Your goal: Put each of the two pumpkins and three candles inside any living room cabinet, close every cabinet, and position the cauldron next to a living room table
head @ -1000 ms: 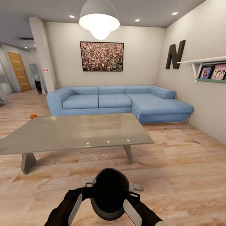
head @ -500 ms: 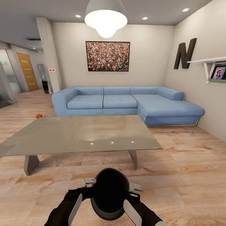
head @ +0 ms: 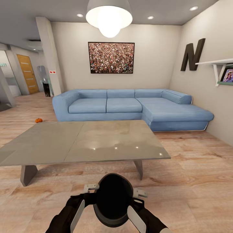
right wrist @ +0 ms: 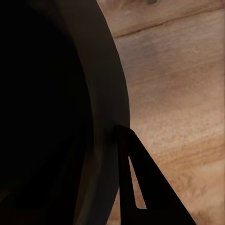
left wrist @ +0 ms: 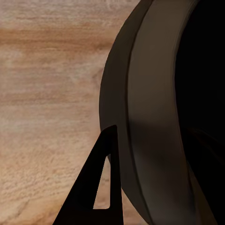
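Cauldron [head: 113, 199] black, at 6 o'clock low in the head view, clamped between left gripper [head: 84, 194] and right gripper [head: 137, 199] on its rim, grey table [head: 84, 142] at 12 o'clock, pumpkin [head: 38, 120] on floor [head: 194, 168] at 10 o'clock, blue sofa [head: 129, 108] beyond.

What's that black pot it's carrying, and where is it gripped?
The cauldron, held between both grippers, the left and right, each at the rim on its own side.

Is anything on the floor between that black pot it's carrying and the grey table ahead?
Nothing visible: only bare wood floor lies between the cauldron and the table. The pumpkin sits beyond the table.
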